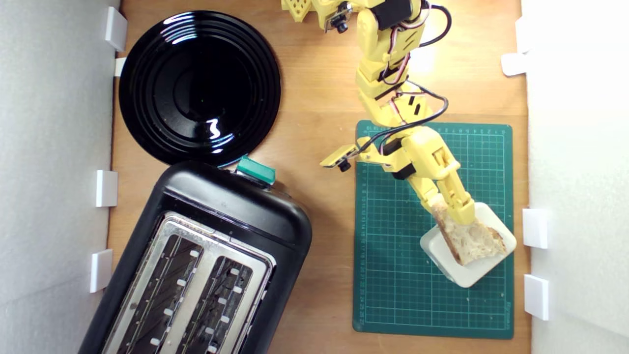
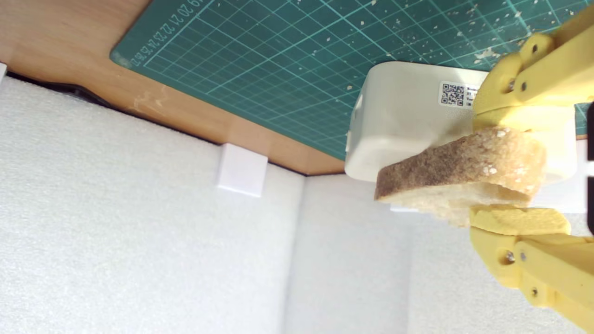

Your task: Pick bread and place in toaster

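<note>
The toaster point(image 1: 206, 265) runs off the exterior view's bottom edge, its slots cut short. The end effector point(image 1: 454, 214) covers the bread's point(image 1: 471, 241) near end. The white block's point(image 2: 403, 120) label print is too small to read.

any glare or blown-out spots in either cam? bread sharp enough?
Exterior view: bright glare streaks on the black plate, table hot-spotted near the arm, exterior view's right wall washed out. Wrist view: even light; bread crust reads sharp between the gripper jaws, foam wall nearly featureless.

A wooden table point(image 1: 319, 98) carries a black plate point(image 1: 199, 86), the toaster point(image 1: 206, 260) and a green cutting mat point(image 1: 393, 275).
</note>
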{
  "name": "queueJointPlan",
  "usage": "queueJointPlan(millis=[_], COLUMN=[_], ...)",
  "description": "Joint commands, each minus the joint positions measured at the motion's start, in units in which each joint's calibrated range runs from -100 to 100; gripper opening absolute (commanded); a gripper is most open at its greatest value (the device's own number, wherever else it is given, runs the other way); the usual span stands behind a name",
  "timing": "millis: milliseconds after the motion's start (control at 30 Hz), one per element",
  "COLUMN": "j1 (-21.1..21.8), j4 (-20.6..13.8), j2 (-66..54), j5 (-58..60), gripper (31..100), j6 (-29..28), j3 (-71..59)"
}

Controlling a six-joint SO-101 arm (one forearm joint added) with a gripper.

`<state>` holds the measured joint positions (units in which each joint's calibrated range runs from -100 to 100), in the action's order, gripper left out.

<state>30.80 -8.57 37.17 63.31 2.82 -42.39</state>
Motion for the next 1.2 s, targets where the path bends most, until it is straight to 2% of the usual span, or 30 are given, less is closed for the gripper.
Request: queueJointPlan(millis=[0, 333, 600, 1167], j1=[0.8, 0.8, 0.1, -6.8], j4=[0.4, 0.4, 0.4, 0.4], j2=[-0.6, -0.6, -1.5, -25.3], j5=[1.2, 1.2, 1.3, -0.5], gripper=[65.6, 56.9, 56.7, 56.7], j6=[0.2, 0.1, 0.3, 0.6], j3=[2.2, 2.1, 1.8, 0.8])
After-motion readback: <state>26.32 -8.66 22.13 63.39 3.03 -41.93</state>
